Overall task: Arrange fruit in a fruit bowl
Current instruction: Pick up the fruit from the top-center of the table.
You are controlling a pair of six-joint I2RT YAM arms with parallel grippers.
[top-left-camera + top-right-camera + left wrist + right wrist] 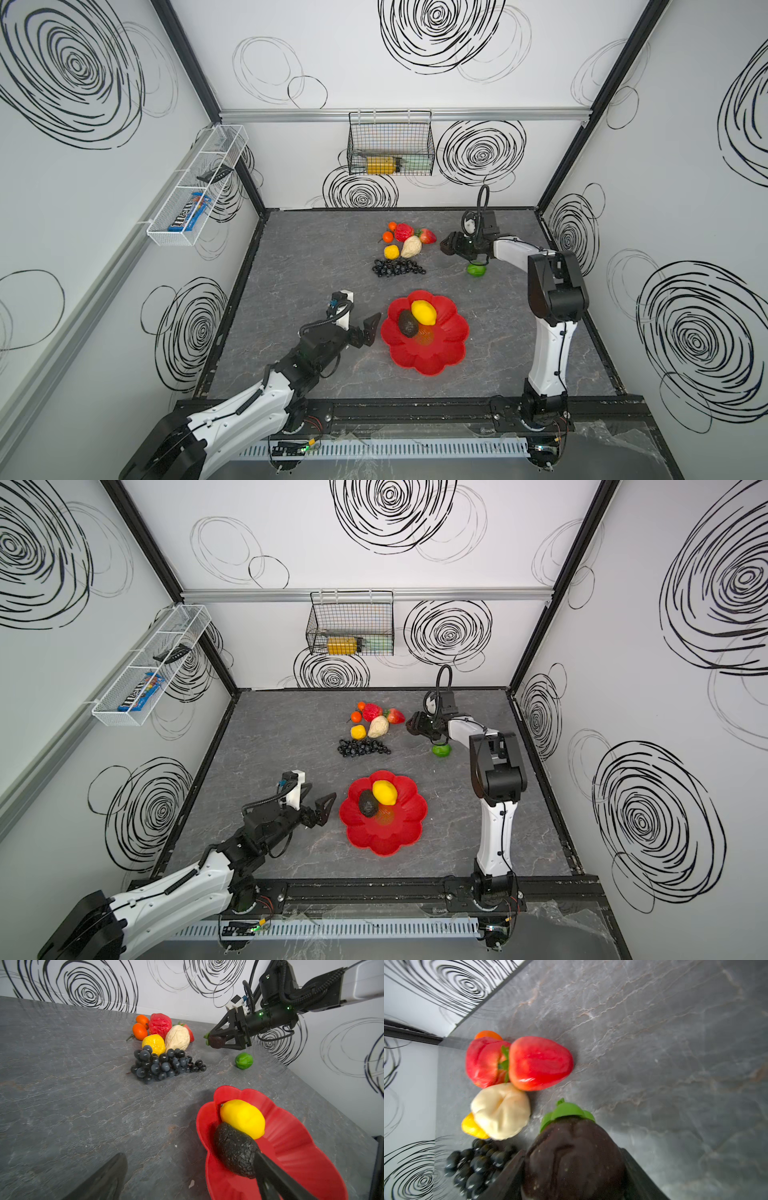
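**Right hand grips a dark fruit; two pieces lie in the bowl**

We see the red flower-shaped fruit bowl [440, 361] on the grey bench [311, 270], between its middle and its front edge. In it lie a yellow lemon [424, 312] and a dark avocado [408, 323], touching each other.

The left hand [371, 331] hangs just beside the bowl's left rim, its jaws spread wide and holding nothing.

The right hand [214, 1040] is above the bench toward the rear right. It is clamped on a dark green-capped fruit [575, 1157], which sits between both fingers. A green lime [476, 270] lies alone on the bench near that arm.

Toward the rear edge, near its middle, the other fruit is huddled. There are two tangerines [387, 236], a red apple [404, 232], a strawberry [428, 236], a beige piece [411, 247] and a small lemon [391, 251]. A black grape bunch [398, 267] lies just in front of them.

On the left wall, a white wire basket [172, 240] holds a packet [189, 216] on which we read "m&m's".
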